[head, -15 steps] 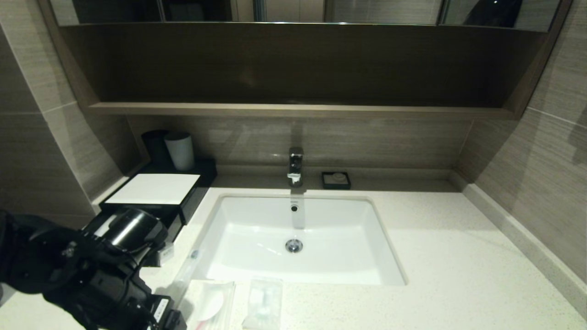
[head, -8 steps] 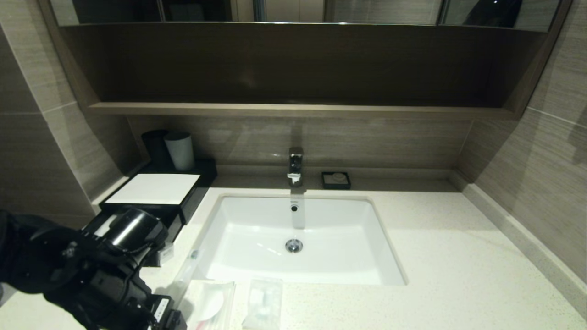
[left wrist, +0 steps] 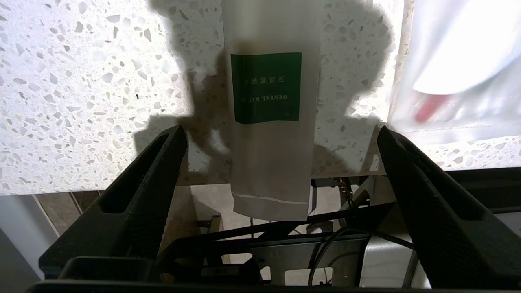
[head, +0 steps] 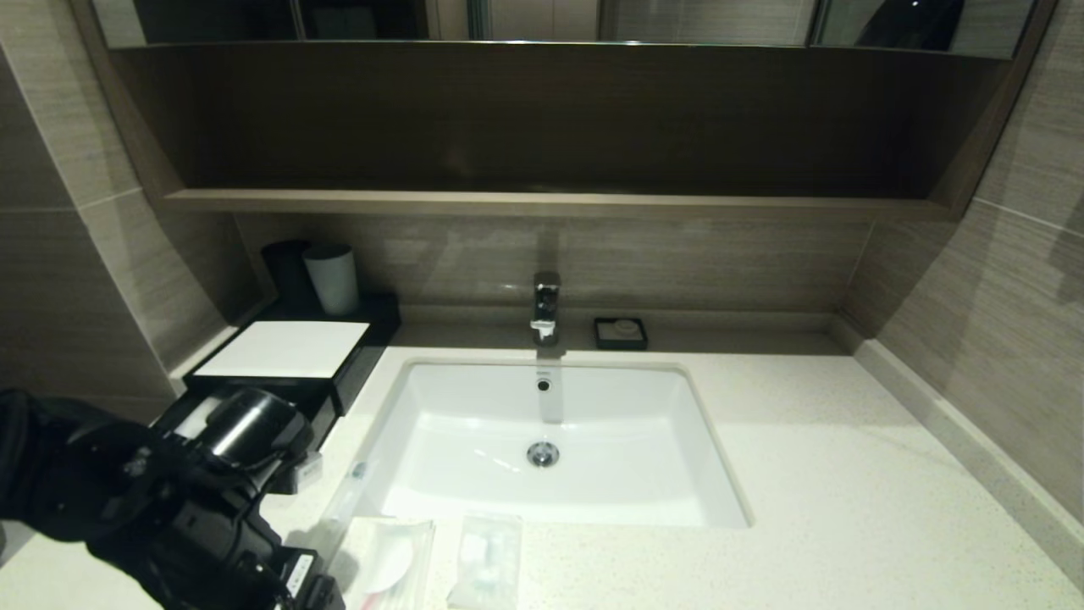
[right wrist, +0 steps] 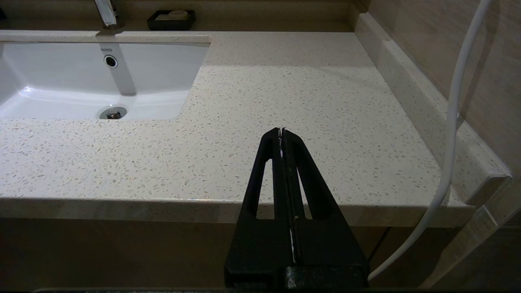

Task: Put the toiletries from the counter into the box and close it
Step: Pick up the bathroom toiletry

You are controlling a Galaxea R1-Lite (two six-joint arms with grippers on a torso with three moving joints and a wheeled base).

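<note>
Setting: bathroom counter (head: 813, 474) of pale speckled stone, with a white sink (head: 550, 440) set into it, a tap (head: 546, 307) behind the sink and brown tiled walls.
Left fingers: the left gripper (left wrist: 281, 140) hovers low over the counter's front left edge, fingers (left wrist: 156, 171) spread wide and holding nothing.
Packet against the fingers: the long packet (left wrist: 268, 122) with the green label lies flat on the counter between the two fingers, touching neither; its near end sticks out past the counter's edge.
Next to it: a flat packet (left wrist: 460, 69) with white contents and a red mark lies just beside the long one, close to the outer side of one finger.
Third packet: in the head view another small clear packet (head: 487, 559) lies on the front strip of counter, before the sink and near the flat one.
Box: the black box (head: 288, 352) with the white top stands at the back left of the counter; its drawer front is hidden behind the left arm.
Behind the box: a grey cup (head: 332, 278) by the wall.
Dish: a small black dish (head: 621, 333) by the tap.
Right gripper: the right gripper (right wrist: 281, 132) is parked off the counter's front right edge, fingers pressed together, empty.
</note>
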